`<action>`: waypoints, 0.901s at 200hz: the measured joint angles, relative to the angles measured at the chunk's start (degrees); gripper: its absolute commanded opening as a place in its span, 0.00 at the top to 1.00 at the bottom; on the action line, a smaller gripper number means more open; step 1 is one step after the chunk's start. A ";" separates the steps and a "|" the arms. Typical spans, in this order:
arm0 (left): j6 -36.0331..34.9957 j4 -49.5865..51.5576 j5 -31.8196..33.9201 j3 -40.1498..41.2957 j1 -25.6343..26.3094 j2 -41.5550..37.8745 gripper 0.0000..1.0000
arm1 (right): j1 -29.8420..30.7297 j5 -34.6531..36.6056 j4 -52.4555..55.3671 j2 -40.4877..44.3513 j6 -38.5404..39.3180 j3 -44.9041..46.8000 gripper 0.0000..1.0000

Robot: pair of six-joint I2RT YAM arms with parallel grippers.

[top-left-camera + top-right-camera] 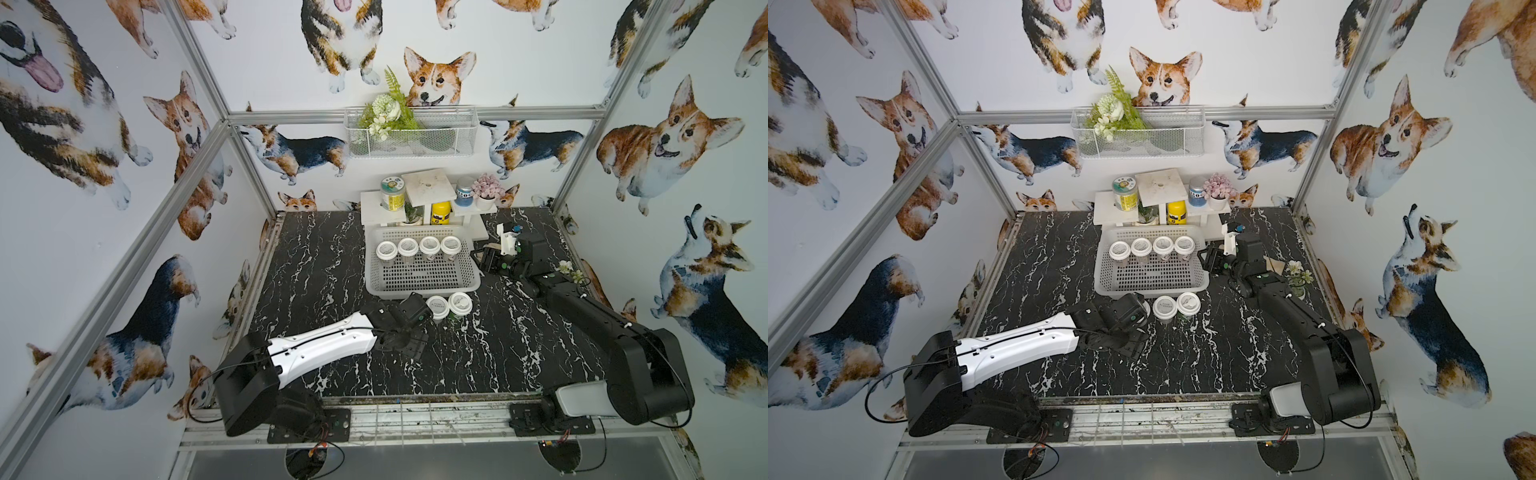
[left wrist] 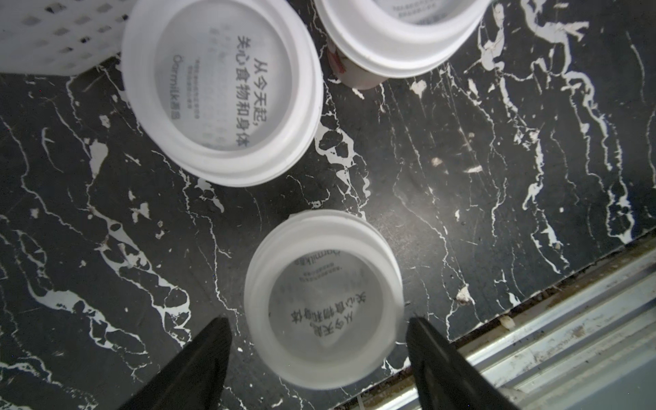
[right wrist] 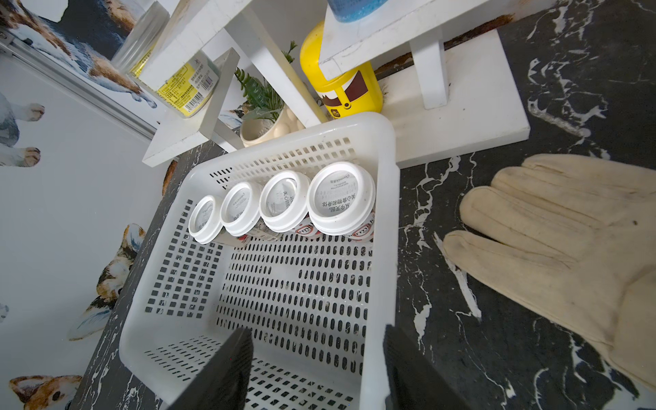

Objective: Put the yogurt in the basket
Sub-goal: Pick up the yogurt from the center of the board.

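Both top views look from high above the near edge, down and toward the far wall, sharing nearly the whole black, white-veined marble tabletop (image 1: 316, 257) (image 1: 1050, 257). The left wrist camera hangs close over white-lidded round yogurt cups (image 2: 222, 88) just near of the low white slotted plastic basket (image 2: 53, 35), facing straight down. The right wrist camera sits low at the right rim of that basket (image 3: 388, 248), facing left and far across it. Both top views show the basket (image 1: 422, 291) (image 1: 1150, 291) too.

Soft, even light, wide-angle bending at edges, nearest yogurt (image 2: 324, 301) blurred in left wrist view.
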State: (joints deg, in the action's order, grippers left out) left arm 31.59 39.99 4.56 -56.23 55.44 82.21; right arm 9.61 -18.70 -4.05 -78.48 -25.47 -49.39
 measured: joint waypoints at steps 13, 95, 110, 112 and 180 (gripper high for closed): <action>-0.02 0.00 -0.04 -0.37 0.02 0.44 0.17 | 0.00 0.00 -0.02 -0.04 0.00 0.00 0.36; -0.20 -0.09 -0.04 0.07 0.13 0.28 0.24 | -0.02 -0.02 -0.02 -0.09 0.02 -0.11 0.36; -0.17 -0.07 -0.02 0.26 0.20 0.24 0.24 | -0.02 -0.02 -0.02 -0.09 0.02 -0.11 0.36; -0.17 -0.09 -0.02 0.26 0.22 0.24 0.24 | -0.02 -0.02 -0.02 -0.09 0.02 -0.11 0.36; -0.22 0.76 0.26 -1.49 0.44 1.57 0.35 | -0.02 -0.39 -0.02 -0.46 0.02 -0.11 0.36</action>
State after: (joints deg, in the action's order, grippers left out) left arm 31.38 40.75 4.82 -57.71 55.88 83.79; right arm 9.58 -19.09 -4.08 -78.94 -25.45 -49.50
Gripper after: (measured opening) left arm 0.672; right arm 0.643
